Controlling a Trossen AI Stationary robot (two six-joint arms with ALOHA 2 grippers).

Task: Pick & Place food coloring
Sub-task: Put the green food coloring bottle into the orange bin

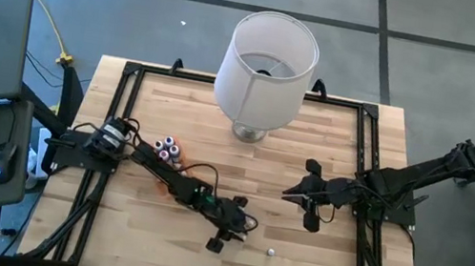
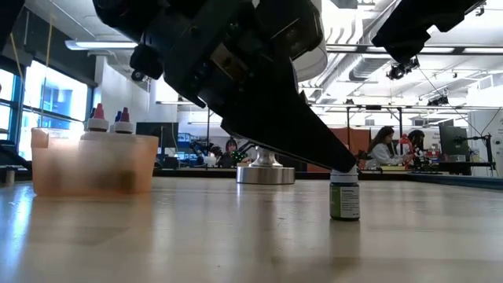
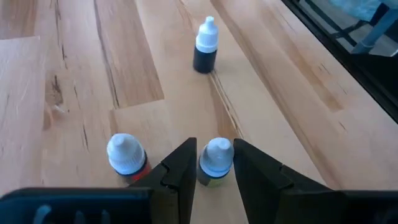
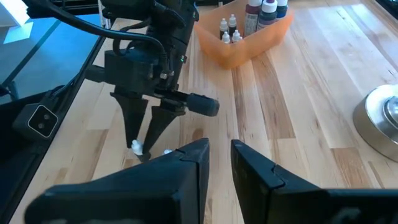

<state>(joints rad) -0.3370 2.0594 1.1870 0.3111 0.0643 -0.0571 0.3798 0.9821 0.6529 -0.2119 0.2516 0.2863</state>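
My left gripper [image 3: 214,144] is low over the table's near middle [image 1: 231,231]. It is part open around a small white-capped food coloring bottle [image 3: 216,163] with a greenish body, which stands on the table [image 2: 344,198]. Beside it stands a white-capped bottle with a red body [image 3: 126,155]. A dark bottle with a white top [image 3: 205,51] stands farther toward the right [image 1: 271,252]. More bottles stand in the orange tray [image 1: 167,151] on the left [image 4: 244,43]. My right gripper [image 4: 219,155] is nearly shut, holds nothing and hovers right of centre [image 1: 300,194]. My left gripper has the greenish bottle's white cap [image 3: 216,155] between its two fingers. They come from above, slanting down. The bottle is upright with its base on the table [image 2: 344,215]. In the low view one finger [image 2: 314,149] covers the cap.
A big white lampshade [image 1: 267,59] on a round metal base [image 2: 266,174] stands at the table's far middle. A black frame runs along the table's edges [image 1: 368,135]. Bare wood lies near the front edge. People sit at desks in the room behind.
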